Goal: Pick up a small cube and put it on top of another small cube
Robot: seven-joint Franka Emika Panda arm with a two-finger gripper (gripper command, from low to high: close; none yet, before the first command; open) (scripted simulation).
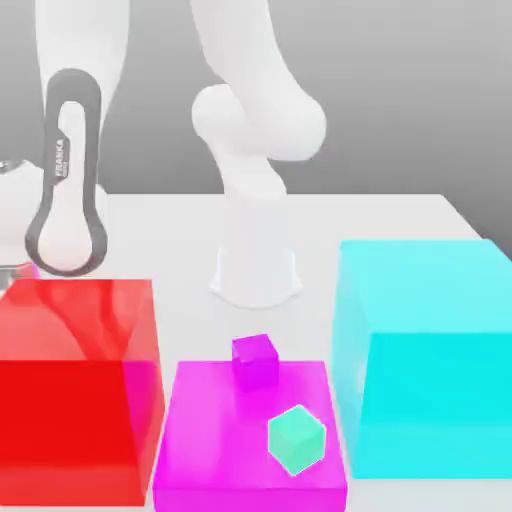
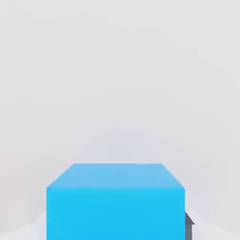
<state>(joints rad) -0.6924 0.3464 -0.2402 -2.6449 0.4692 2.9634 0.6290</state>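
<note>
The claw (image 1: 14, 270) of a Franka arm (image 1: 66, 180) hangs low behind the red box (image 1: 70, 420), at the exterior view's left edge, with the blue cube (image 2: 116, 213) close before the hand camera, its near face square to it. Whether the claw grips the cube, one cannot tell. The mint cube (image 1: 297, 440), the likely destination, sits on the magenta slab (image 1: 210, 430), beyond the red box toward the exterior view's right and nearer that camera. The carry should need clearance over the box.
</note>
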